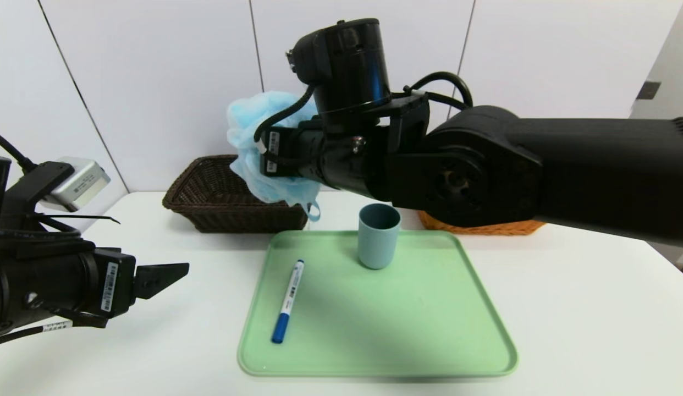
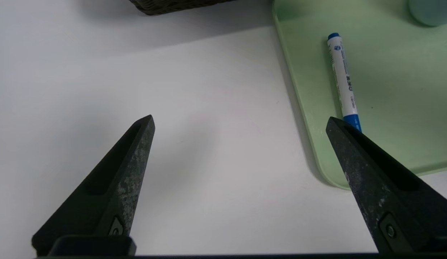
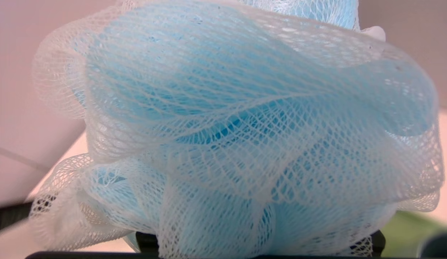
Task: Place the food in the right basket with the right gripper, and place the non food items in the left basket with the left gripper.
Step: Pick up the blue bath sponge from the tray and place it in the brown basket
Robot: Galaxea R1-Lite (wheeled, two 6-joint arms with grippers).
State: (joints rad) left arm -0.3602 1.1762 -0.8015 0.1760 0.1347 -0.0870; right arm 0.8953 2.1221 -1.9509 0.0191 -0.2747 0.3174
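My right gripper is shut on the light-blue bath puff, holding it in the air above the near right corner of the dark brown left basket. The puff fills the right wrist view and hides the fingers. The grey-blue cup stands upright at the back of the green tray. The white marker with a blue cap lies on the tray's left part. My left gripper is open and empty, well above the table left of the tray. The tin can is out of view.
The orange-tan right basket is mostly hidden behind my right arm, at the back right. The marker lies close to the tray's left rim, near my left gripper's finger. A white wall stands behind the baskets.
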